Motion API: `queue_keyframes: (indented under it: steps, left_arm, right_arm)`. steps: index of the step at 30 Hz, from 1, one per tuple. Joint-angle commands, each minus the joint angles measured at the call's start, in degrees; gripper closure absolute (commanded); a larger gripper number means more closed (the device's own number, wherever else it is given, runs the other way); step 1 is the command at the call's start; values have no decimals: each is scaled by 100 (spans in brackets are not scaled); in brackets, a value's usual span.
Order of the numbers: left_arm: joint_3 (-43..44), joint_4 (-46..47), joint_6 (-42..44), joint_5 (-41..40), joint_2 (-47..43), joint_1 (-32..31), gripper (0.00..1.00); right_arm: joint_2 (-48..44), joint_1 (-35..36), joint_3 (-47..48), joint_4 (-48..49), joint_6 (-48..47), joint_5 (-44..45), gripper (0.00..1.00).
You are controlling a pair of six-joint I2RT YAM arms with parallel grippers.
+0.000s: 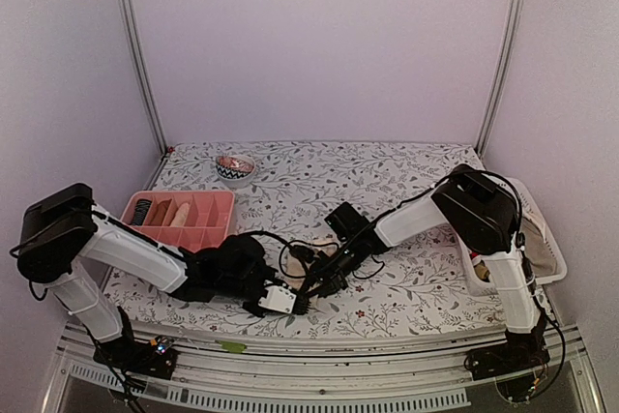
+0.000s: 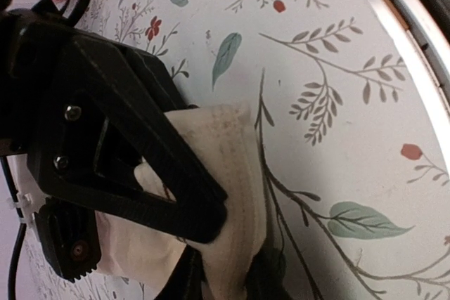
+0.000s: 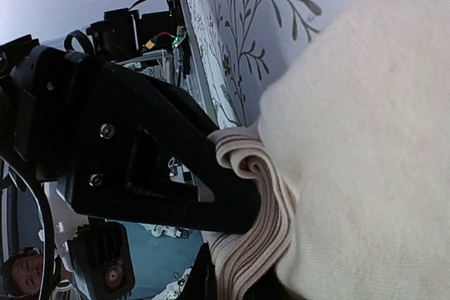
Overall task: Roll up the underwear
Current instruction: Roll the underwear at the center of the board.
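Observation:
A cream underwear (image 1: pixel 278 300) lies at the table's front edge, between both grippers. My left gripper (image 1: pixel 293 303) is shut on one edge of it. In the left wrist view its fingers (image 2: pixel 190 201) pinch the cream cloth (image 2: pixel 232 138) against the floral table. My right gripper (image 1: pixel 315 287) is shut on the same garment from the right. In the right wrist view its fingers (image 3: pixel 211 187) clamp the folded striped waistband (image 3: pixel 264 244), and the cream body of the underwear (image 3: pixel 365 138) fills the right side. The lower fingers are mostly hidden by cloth in both wrist views.
A pink divided tray (image 1: pixel 221 202) sits at the left with rolled items in its compartments. A small patterned bowl (image 1: pixel 235 169) stands behind it. A white basket (image 1: pixel 547 244) with cloth in it sits at the right edge. The table's metal front rim (image 2: pixel 415 40) runs close to the garment.

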Motion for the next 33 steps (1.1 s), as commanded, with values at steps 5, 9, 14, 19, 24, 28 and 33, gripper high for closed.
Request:
queue_keyframes:
  steps: [5, 9, 14, 19, 24, 28, 33]
  left_arm:
    - [316, -1696, -70, 256, 21, 21, 100]
    - [761, -2677, -171, 708, 263, 195, 100]
    - [1656, -4084, -225, 1793, 784, 757, 100]
    - [3035, -5705, -14, 2804, 1758, 1253, 100]
    - [4220, -7025, 44, 3615, 2940, 1581, 100]
    - [4819, -7657, 102, 3737, 3609, 1646, 100]
    - [5260, -7966, -13, 3732, 4093, 1671, 100]
  right_arm:
    - [-301, -399, -323, -214, -150, 1142, 73]
    - [-1203, -785, -681, -74, -339, 1819, 58]
    - [-2396, -930, -1531, 17, -892, 2816, 53]
    - [-4023, -665, -2844, 626, -1565, 4005, 49]
    - [-5176, -120, -3598, 574, -2088, 4934, 36]
    - [-4937, 558, -3414, 428, -2587, 5504, 29]
    - [-3788, 1167, -2476, 313, -3414, 5866, 29]
